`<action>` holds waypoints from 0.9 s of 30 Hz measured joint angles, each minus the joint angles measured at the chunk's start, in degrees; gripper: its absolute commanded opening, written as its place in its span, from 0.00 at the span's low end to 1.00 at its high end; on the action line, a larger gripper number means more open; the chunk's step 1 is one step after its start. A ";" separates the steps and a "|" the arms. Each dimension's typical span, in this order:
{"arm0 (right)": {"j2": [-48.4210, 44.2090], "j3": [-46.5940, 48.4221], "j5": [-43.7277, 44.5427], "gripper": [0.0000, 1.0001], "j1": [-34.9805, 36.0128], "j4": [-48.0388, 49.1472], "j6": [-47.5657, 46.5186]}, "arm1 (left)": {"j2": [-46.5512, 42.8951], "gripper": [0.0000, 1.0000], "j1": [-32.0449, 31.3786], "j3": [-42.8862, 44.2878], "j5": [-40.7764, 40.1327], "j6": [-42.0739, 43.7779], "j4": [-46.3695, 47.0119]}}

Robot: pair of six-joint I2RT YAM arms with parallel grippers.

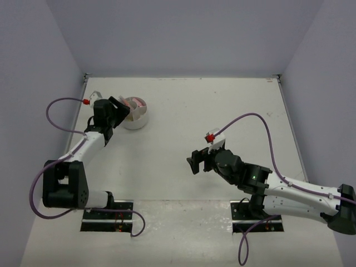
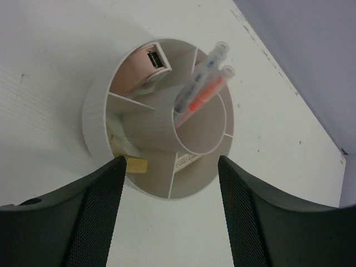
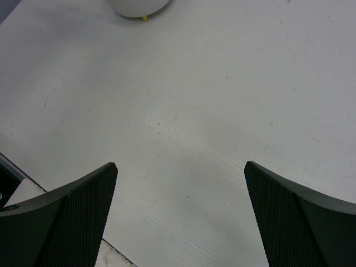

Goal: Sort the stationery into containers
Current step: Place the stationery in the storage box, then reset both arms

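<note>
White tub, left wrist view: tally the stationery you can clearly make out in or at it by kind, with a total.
Pens: 2
Pink clip-like piece: 1
Tan eraser: 1
Total: 4, others possibly hidden.

We note the tub (image 2: pixel 92 119) as smooth, matt white plastic; the pens (image 2: pixel 203 83) have clear glossy plastic barrels. Pads (image 2: pixel 100 217) of the left tool (image 2: pixel 169 164) show a fine black mesh texture. The counter (image 3: pixel 194 111) reads matt white, faintly ribbed.
</note>
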 measured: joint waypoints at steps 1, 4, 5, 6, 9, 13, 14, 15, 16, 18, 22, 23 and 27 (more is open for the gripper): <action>-0.17 -0.07 0.10 0.99 0.00 0.00 0.04 | -1.30 0.75 0.01 -0.53 0.89 0.54 -0.11; -1.65 0.11 3.73 0.99 0.01 -2.19 3.19 | -7.51 0.85 -1.05 -0.90 4.99 4.60 -2.34; -2.30 0.31 5.36 0.99 0.00 -3.96 4.71 | -10.17 0.87 -2.04 -0.86 5.70 6.19 -3.63; -2.90 0.95 7.54 0.99 0.00 -6.74 6.47 | -13.37 0.88 -3.71 -0.74 5.72 8.29 -5.66; -3.92 4.80 13.48 0.99 -0.13 -14.55 9.94 | -22.29 1.00 -9.42 -0.10 4.48 13.64 -11.51; -6.85 11.84 20.98 0.99 -0.11 -23.70 12.79 | -32.61 1.00 -11.57 0.52 0.29 19.77 -19.47; -8.43 13.14 22.47 0.99 -0.11 -24.95 12.78 | -34.48 1.00 -11.53 0.74 -0.81 21.61 -21.26; -10.28 14.05 23.76 0.99 -0.11 -26.01 12.70 | -35.80 1.00 -11.53 1.04 -1.77 23.28 -22.98; -12.64 14.70 25.34 0.99 -0.11 -26.89 12.42 | -36.84 1.00 -11.55 1.36 -2.69 24.86 -24.46; -17.02 16.00 27.91 0.99 -0.13 -28.59 11.61 | -38.12 1.00 -11.54 1.42 -4.86 27.41 -26.42; -22.93 18.82 30.93 0.99 -0.26 -29.91 8.44 | -40.88 1.00 -11.47 -1.74 -10.44 30.38 -27.12; -23.91 19.25 31.34 0.99 -0.26 -30.00 7.68 | -42.01 1.00 -11.32 -3.51 -11.57 30.69 -26.73; -26.47 19.44 32.38 0.99 -0.26 -30.31 5.34 | -46.92 1.00 -7.13 -8.18 -12.74 31.62 -27.24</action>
